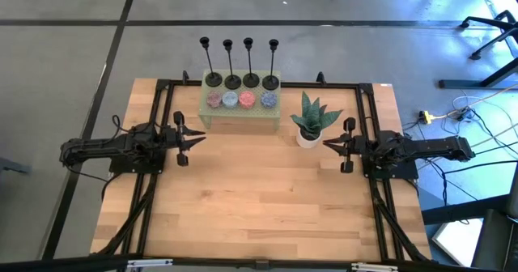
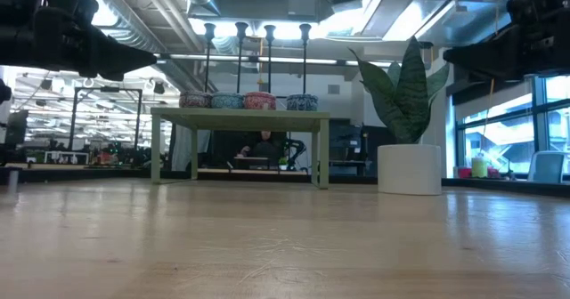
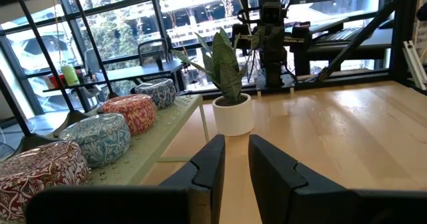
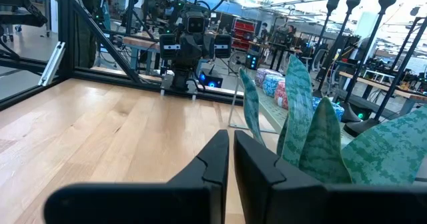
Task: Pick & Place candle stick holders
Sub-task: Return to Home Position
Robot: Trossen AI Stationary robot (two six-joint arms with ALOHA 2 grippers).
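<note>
The four candle stick holders (image 1: 232,81) stand upright in a row at the upper centre of the high view. Their round bases sit side by side along the far edge of a low green shelf (image 1: 241,120), and their thin stems end in small cups. In front of them on the same shelf top is a row of four round candle tins (image 1: 248,100), alternating reddish and bluish, one before each holder. Just right of the shelf, a spiky green plant (image 1: 312,114) in a white pot (image 1: 307,139) stands on the wooden desk (image 1: 259,199).

The left claw (image 1: 197,137) hovers at the middle left of the high view, pointing toward the centre. It is near the shelf's lower left corner but clear of it. Its fingers are drawn together with only a narrow slit between them, and it grips nothing. The right claw (image 1: 329,145) hangs at the middle right, just beside the pot without touching it. It is closed almost fully and is also empty.

In the low view, a person (image 2: 264,146) shows far off under the shelf.
</note>
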